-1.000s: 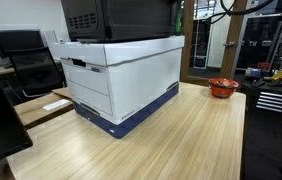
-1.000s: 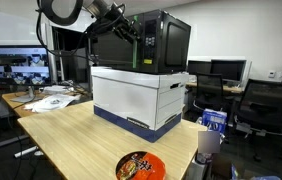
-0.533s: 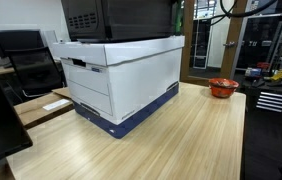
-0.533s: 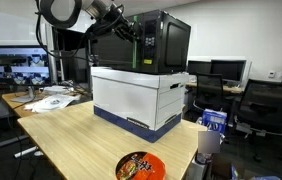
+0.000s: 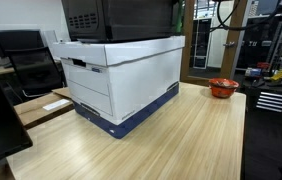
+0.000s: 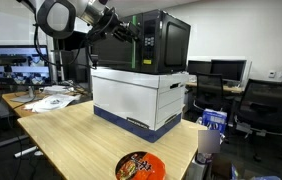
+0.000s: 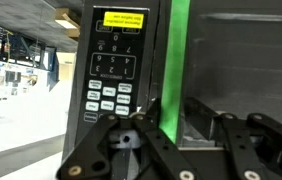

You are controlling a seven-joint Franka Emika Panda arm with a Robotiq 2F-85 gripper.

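A black microwave stands on a white storage box; both also show from the far side as the microwave on the box. Its door has a bright green vertical handle beside the keypad. My gripper is at the door front, its fingers on either side of the handle and closed in on it. In an exterior view the gripper meets the handle at the microwave's front corner. The fingertips are partly hidden by the handle.
The box rests on a wooden table. A round noodle bowl lies near one table edge and shows as a red bowl from the far side. Papers, office chairs and monitors surround the table.
The jaws have narrowed onto the green handle. The gripper has hardly moved in an exterior view; microwave and box stay put.
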